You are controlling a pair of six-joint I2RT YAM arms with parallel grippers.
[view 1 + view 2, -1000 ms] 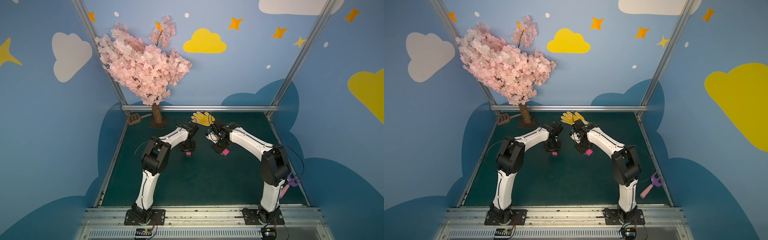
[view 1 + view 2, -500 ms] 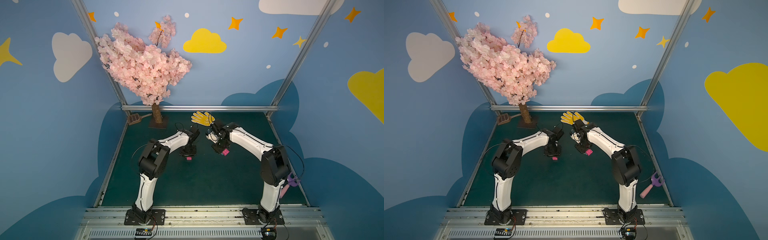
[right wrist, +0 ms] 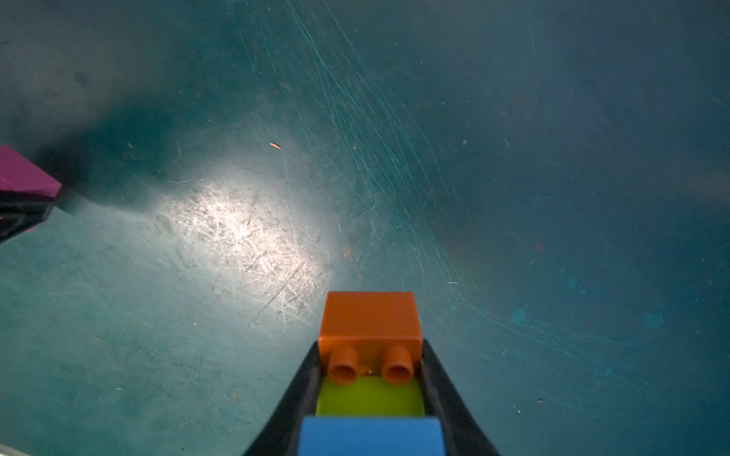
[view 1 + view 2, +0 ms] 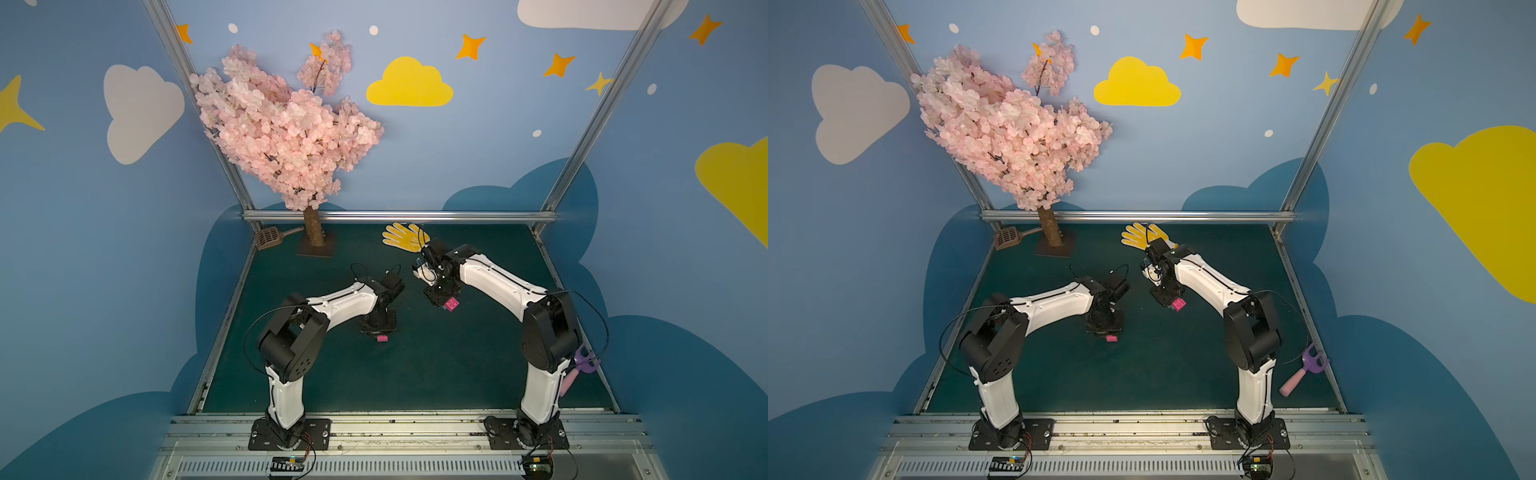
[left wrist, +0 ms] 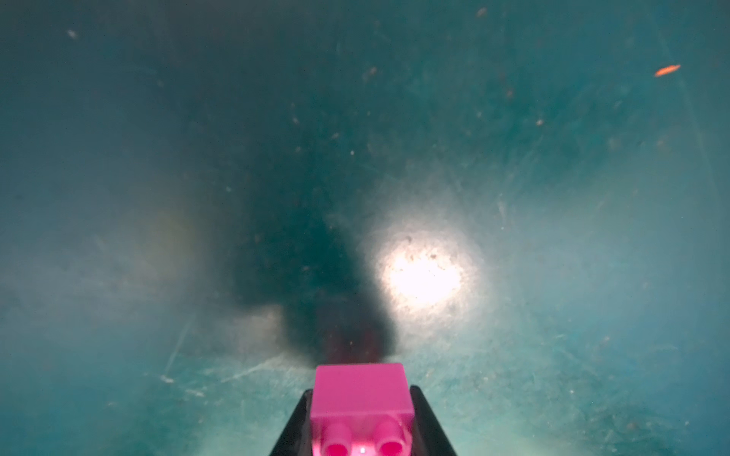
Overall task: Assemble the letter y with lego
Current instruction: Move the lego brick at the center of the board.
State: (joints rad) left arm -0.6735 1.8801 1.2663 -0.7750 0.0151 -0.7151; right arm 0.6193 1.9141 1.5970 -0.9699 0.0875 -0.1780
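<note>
- Table point(image 4: 415, 374): dark green, scratched surface, seen in both top views.
- Tree point(image 4: 282, 133): pink blossom; its base stands at the 11 o'clock corner of the table.
- Glove point(image 4: 405, 237): yellow, lying flat at the 12 o'clock edge, close to the right arm.
- Right end effector point(image 3: 370, 349): at 1 o'clock from table centre, jaws narrow and clamped on the brick cluster.
- Left end effector point(image 5: 359, 391): near centre toward 9 o'clock, pointing down, jaws clamped on the pink brick.
- Brick cluster point(image 3: 369, 396): orange, lime green and blue bricks in a row between the jaws; its pink end point(image 4: 451, 304) shows in both top views.
- Pink brick point(image 5: 361, 400): single, studs toward the wrist camera, low over the table.
</note>
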